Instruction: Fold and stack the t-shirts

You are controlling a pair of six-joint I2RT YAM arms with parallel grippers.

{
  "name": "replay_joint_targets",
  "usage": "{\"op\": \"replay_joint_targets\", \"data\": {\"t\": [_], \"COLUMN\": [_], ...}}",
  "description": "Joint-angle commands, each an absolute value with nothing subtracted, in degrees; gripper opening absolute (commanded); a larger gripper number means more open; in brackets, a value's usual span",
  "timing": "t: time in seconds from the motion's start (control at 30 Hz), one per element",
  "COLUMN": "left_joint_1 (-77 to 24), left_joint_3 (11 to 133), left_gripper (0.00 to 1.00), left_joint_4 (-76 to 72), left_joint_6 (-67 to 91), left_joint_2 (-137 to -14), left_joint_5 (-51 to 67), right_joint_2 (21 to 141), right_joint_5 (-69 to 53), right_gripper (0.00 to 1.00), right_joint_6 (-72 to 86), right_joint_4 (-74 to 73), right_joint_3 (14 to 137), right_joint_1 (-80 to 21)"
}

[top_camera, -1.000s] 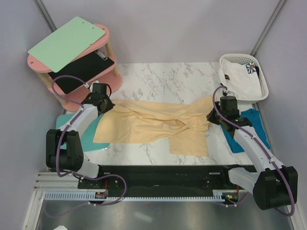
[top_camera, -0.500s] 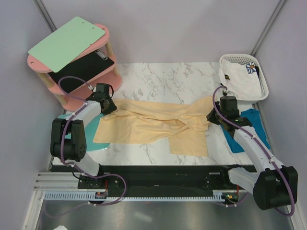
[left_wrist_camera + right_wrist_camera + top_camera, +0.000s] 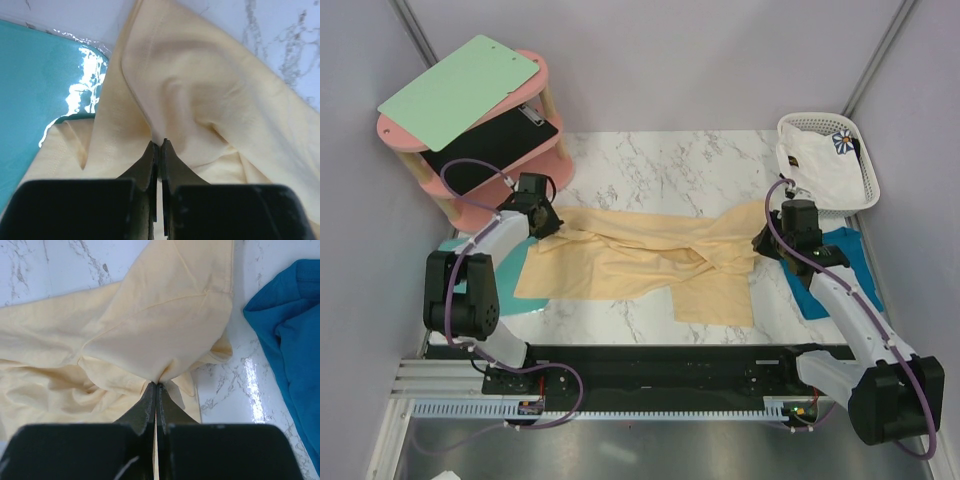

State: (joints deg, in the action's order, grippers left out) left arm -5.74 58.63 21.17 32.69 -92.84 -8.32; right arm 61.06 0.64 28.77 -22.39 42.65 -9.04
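Yellow t-shirt (image 3: 630, 262) being pinched
You are clamping it in your left pincer (image 3: 159, 146) and right pincer (image 3: 156, 386), both closed tight.

The white marble desk (image 3: 660, 165) carries a pale yellow t-shirt (image 3: 640, 262), spread from the left fingers (image 3: 148, 159) to the right fingers (image 3: 148, 400). A teal-blue t-shirt (image 3: 840, 262) lies just right of the right fingers. A turquoise board (image 3: 515, 292) lies left of the left fingers, partly under yellow cloth.

Three t-shirts (image 3: 640, 262), two pincers (image 3: 551, 228), one basket (image 3: 817, 119)
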Motion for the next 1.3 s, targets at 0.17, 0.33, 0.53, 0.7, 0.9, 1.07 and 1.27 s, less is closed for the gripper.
{"op": "replay_joint_targets", "data": {"t": [0.17,0.33,0.53,0.7,0.9,1.07,1.27], "left_joint_1": [-5.5,-5.5,-5.5,-5.5,-5.5,-5.5,-6.2], "left_joint_3": [72.2,75.2,83.8,89.1,96.0,111.8,127.3], "left_gripper": [0.02,0.02,0.02,0.02,0.02,0.02,0.02], "left_joint_4": [29.0,32.7,38.7,43.1,51.8,59.9,64.4], "left_joint_6": [27.0,25.4,23.6,22.0,20.0,18.4,18.6], "left_joint_2": [-75.0,-72.6,-65.0,-53.4,-43.3,-40.4,-44.1], "left_joint_5": [-8.1,-7.3,-4.8,-2.9,-0.2,1.0,0.3], "right_joint_2": [56.5,57.9,52.1,44.5,34.2,29.1,32.0], "right_joint_5": [1.1,-0.2,-3.6,-4.1,-7.0,-6.5,-3.6], "right_gripper": [0.00,0.00,0.00,0.00,0.00,0.00,0.00], "right_joint_6": [24.2,24.4,22.2,20.0,18.9,20.3,20.4], "right_joint_4": [-27.2,-27.3,-29.9,-34.8,-39.5,-43.0,-47.4], "right_joint_3": [55.8,56.3,66.3,77.4,87.0,94.3,105.0], "right_joint_1": [-9.0,-9.0,-9.0,-9.0,-8.9,-8.9,-8.4]}}
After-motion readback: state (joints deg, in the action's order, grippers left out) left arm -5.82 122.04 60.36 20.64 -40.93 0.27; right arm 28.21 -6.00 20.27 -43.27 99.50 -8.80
